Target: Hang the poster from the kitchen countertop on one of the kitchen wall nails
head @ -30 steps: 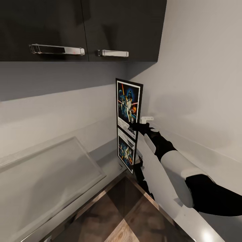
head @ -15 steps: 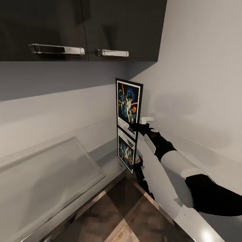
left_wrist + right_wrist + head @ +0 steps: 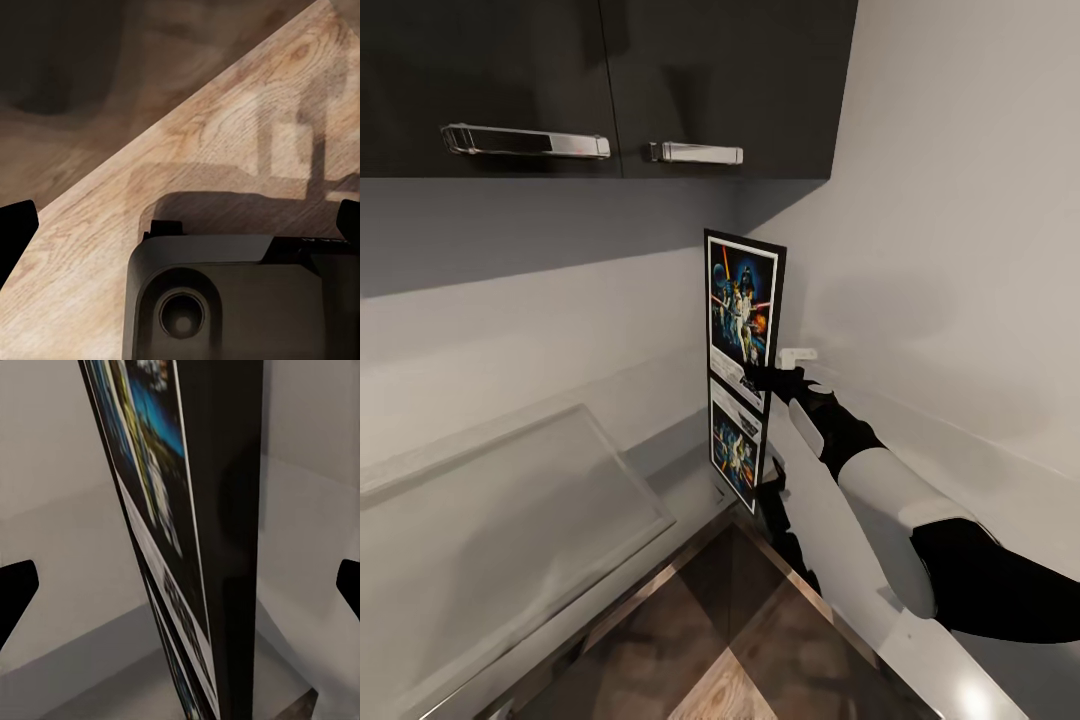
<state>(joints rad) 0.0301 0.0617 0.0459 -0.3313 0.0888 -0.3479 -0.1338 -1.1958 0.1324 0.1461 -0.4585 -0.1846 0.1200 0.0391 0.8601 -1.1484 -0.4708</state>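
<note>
The poster (image 3: 742, 310) is standing upright in the corner of the kitchen, below the dark wall cabinets (image 3: 610, 80) with their chrome handles. My right jaws (image 3: 758, 378) are open around its lower edge, at the white bottom strip; the lettering on that strip is too small for me to be reading. The poster is standing on the glossy grey counter (image 3: 540, 510), which is mirroring the picture just beneath it. A small white nail (image 3: 797, 354) is sticking out of the wall just beside the poster, on its back side, near my right jaws. In my right wrist view the poster (image 3: 202, 532) is showing edge-on between my two fingertips. My left jaws (image 3: 180, 225) are spread apart over the wooden floor (image 3: 225, 135), gripping nothing
</note>
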